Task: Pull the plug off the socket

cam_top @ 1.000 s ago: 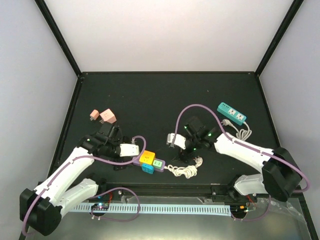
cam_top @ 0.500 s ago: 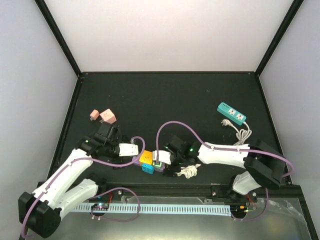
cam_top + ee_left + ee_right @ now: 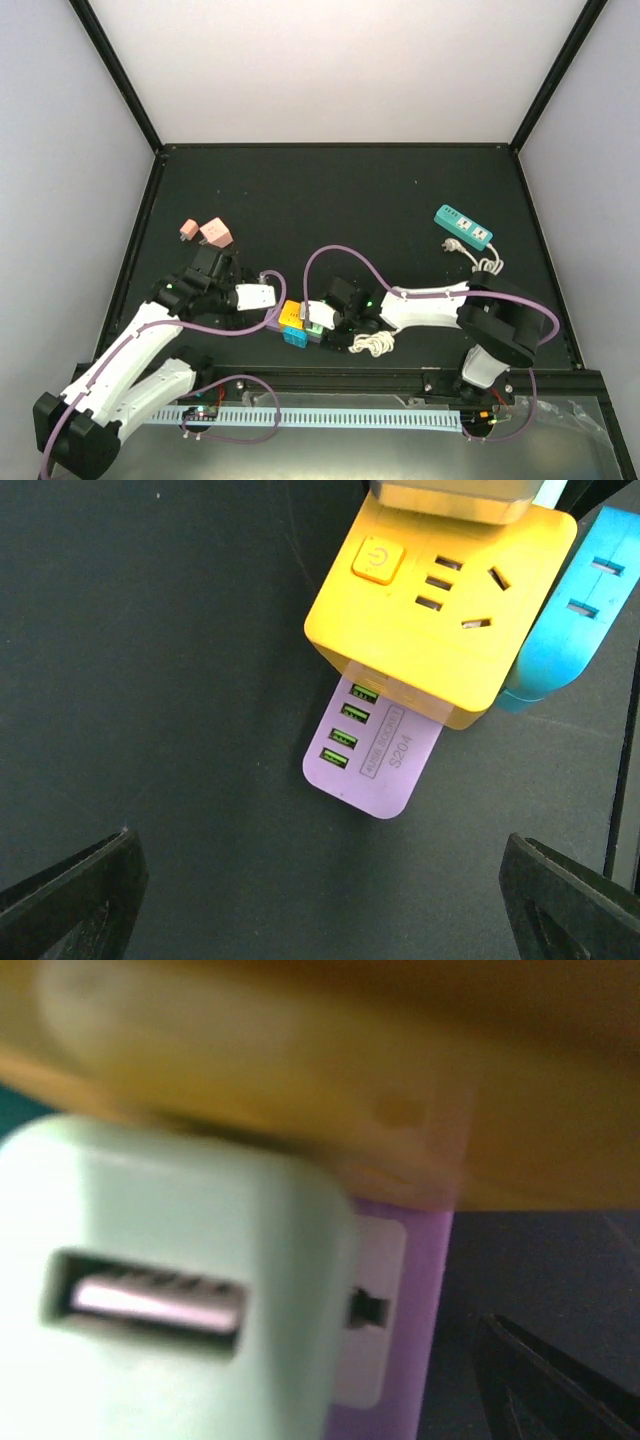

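- the socket block [image 3: 292,322] – a cube with yellow, blue and purple parts – lies on the dark tabletop [image 3: 330,200] near its front edge, between the two arms.
- in the left wrist view its yellow face [image 3: 440,610] points up, and the purple part [image 3: 375,755] with a row of green usb ports sticks out below it.
- the plug [image 3: 170,1290], pale green with a usb port in its face, sits seated against the purple part, just under the yellow one.
- the left fingers [image 3: 70,895] are spread wide and hold nothing – they hover just left of the block.
- the right fingers [image 3: 545,1380] are right up at the plug; only one dark finger shows, so i cannot tell whether they grip it.
- a coiled white cord [image 3: 370,343] lies just beside the right arm.
- a teal power strip [image 3: 463,227] lies well apart at the right rear, and two pink adapters [image 3: 205,232] at the left.
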